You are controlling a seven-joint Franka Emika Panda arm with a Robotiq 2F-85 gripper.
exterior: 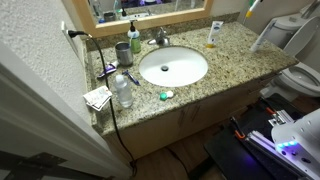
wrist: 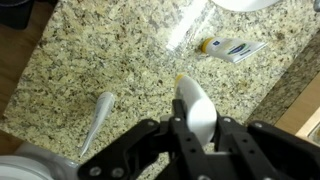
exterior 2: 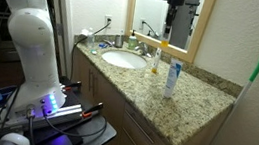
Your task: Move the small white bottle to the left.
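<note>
In the wrist view my gripper (wrist: 200, 122) is shut on the small white bottle (wrist: 190, 98). The bottle sticks out past the fingers and has a yellowish far end. It hangs over the speckled granite counter (wrist: 110, 60). In an exterior view the gripper (exterior 2: 163, 44) comes down in front of the mirror, right of the faucet, with the yellowish bottle (exterior 2: 154, 62) below it. The bottle does not touch the counter. In the exterior view from above, the bottle shows but not the gripper.
A white tube with a yellow cap (wrist: 232, 47) stands close by, also in both exterior views (exterior: 212, 33) (exterior 2: 172, 78). The sink (exterior: 172, 66) is mid-counter. A clear bottle (exterior: 123, 90) and a green soap bottle (exterior: 134, 35) stand on its far side. A toilet (exterior: 300, 75) is beside the counter.
</note>
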